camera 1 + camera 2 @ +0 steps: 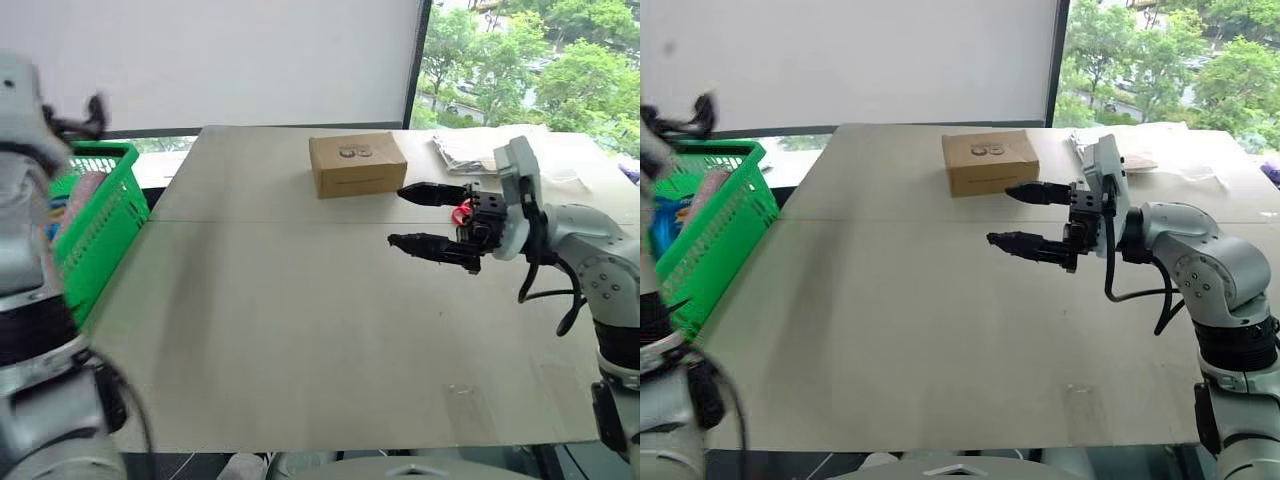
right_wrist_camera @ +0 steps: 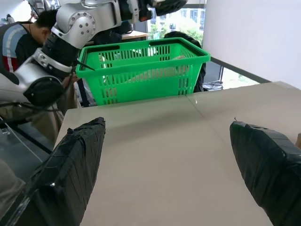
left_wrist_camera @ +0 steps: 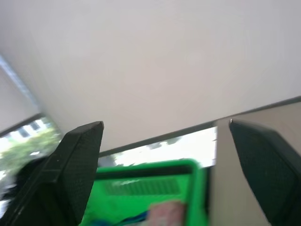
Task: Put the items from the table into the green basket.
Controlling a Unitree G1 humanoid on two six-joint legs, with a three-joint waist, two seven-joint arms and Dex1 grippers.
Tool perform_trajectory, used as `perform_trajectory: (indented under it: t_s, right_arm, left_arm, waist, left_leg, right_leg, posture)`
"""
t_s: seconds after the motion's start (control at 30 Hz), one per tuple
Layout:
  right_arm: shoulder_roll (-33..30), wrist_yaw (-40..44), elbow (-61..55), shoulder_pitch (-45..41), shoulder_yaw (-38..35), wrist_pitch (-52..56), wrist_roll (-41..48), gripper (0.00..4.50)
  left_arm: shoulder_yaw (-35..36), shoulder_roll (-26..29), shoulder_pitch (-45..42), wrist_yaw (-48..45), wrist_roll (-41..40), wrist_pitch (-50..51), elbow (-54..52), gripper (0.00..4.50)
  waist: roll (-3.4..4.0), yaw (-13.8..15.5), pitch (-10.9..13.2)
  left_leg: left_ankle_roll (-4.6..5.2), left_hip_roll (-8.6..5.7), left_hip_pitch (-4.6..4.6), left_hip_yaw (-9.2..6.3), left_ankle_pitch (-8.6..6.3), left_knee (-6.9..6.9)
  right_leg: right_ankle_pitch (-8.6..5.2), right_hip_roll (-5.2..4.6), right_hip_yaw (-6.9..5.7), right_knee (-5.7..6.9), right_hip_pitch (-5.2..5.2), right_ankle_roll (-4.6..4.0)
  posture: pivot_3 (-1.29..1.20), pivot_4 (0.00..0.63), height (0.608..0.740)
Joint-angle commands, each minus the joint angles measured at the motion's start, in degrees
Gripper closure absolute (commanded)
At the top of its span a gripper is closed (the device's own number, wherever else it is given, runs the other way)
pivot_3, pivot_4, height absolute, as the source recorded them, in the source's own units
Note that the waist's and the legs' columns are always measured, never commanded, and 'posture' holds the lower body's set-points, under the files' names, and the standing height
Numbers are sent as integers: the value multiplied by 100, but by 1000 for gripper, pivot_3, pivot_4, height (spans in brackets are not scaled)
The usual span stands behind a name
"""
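Hovering with fingers spread wide and empty, the left tool (image 3: 164, 174) has the green basket (image 1: 95, 235) just below it, pink packet (image 3: 164, 213) and blue packet (image 3: 101, 220) inside, while the right tool (image 1: 1025, 218), equally open and empty, hangs over the surface (image 1: 300, 330), well apart.

Green basket (image 2: 141, 70) – glossy slotted plastic; table (image 1: 300, 330) matt, smooth; box (image 1: 357, 164) – plain brown cardboard

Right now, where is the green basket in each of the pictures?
Left eye view: green basket at the left edge, beside the table.
Right eye view: far left.
Left wrist view: low, between the open left gripper's fingers.
Right wrist view: upper middle, past the table's far edge.
Shared landmark: the table.
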Motion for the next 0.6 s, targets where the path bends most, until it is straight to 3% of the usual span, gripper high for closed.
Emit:
perform_trajectory:
  t_s: [0.03, 0.17, 0.23, 0.33, 0.47, 0.6]
  right_arm:
    - [-21, 95, 190, 354, -117, -541, -390, 0]
    - [3, -188, 766, 981, -19, -1746, -1592, 0]
    - [45, -404, 1086, 1344, -86, -2208, -2030, 0]
    - [-92, -591, 1716, 1913, -20, -2947, -2783, 0]
    - [59, -604, 2185, 2389, -252, -3344, -2809, 0]
    - [86, -525, 2176, 2503, -227, -3503, -2832, 0]
  left_arm:
    - [-360, -210, 841, -1142, -1052, 146, -1081, 48]
    - [-606, -1035, 1989, -1099, -1668, 307, -1619, 48]
    - [-831, -1380, 2628, -982, -1485, 70, -1686, 48]
    - [-1356, -1421, 3501, -1183, -1050, -341, -1730, 48]
    - [-1891, -1596, 4253, -1295, -761, -785, -1543, 48]
    - [-1931, -1744, 4383, -1177, -607, -1121, -1376, 48]
  waist:
    - [1, -87, -23]
    - [21, -243, -44]
    - [28, -292, -50]
    - [43, -356, -62]
    - [87, -385, -57]
    - [123, -447, -31]
  left_leg:
    - [1, 0, 4, 11, -1, -5]
    - [0, 6, 15, 38, 0, -12]
    - [2, 8, 19, 40, 0, -13]
    - [11, 10, 36, 41, -5, -18]
    - [2, 10, 53, 46, 3, -9]
    - [5, 20, 164, 83, 3, -10]
  right_leg:
    - [0, 0, 9, -5, 0, 0]
    - [-1, 1, 22, -7, -2, 0]
    - [0, 7, 24, 0, -5, 0]
    - [-2, 11, 26, 13, 4, -4]
    - [-9, 15, 31, 16, 24, -16]
    - [-34, 32, 58, 13, 128, 1]
  posture:
    - [117, 0, 740]
    - [89, 0, 740]
    - [70, 0, 740]
    - [58, 0, 740]
    - [40, 0, 740]
    - [29, 0, 740]
